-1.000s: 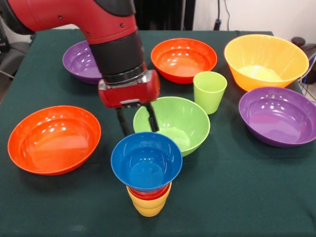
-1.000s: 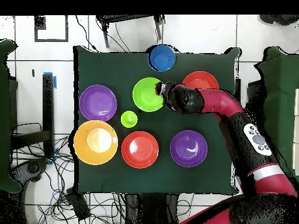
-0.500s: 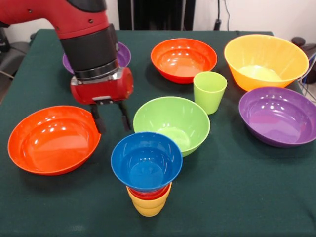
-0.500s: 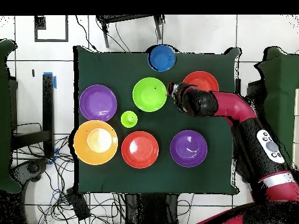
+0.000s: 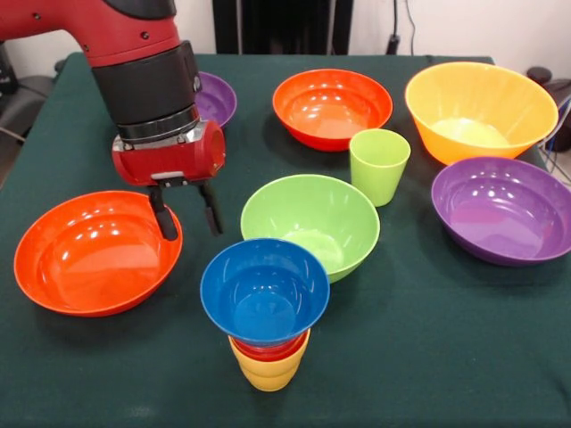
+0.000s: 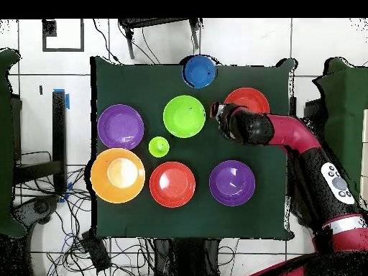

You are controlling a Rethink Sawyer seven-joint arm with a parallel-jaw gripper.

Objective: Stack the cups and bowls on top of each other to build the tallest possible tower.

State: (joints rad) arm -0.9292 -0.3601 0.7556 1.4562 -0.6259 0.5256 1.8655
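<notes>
The tower [image 5: 266, 308] stands at the near middle of the table: a yellow cup [image 5: 268, 367] lowest, a red cup rim [image 5: 268, 350] in it, a small blue bowl [image 5: 264, 290] on top; it also shows in the overhead view [image 6: 199, 71]. The light green bowl [image 5: 310, 221] sits on the table just behind it, apart from the stack. The light green cup [image 5: 378, 165] stands upright behind that bowl. My gripper [image 5: 185, 217] is open and empty, hanging over the right rim of the left red-orange bowl [image 5: 94, 251], left of the green bowl.
A second red-orange bowl [image 5: 331, 107] sits at the back middle, the large orange bowl [image 5: 478, 109] at back right, a purple bowl [image 5: 501, 209] at right, and another purple bowl [image 5: 217, 98] partly hidden behind my arm. A green cloth [image 5: 428, 357] covers the table.
My gripper has moved left, from over the green bowl's left rim to over the left red-orange bowl's rim. It stays open and empty. Nothing else moved.
</notes>
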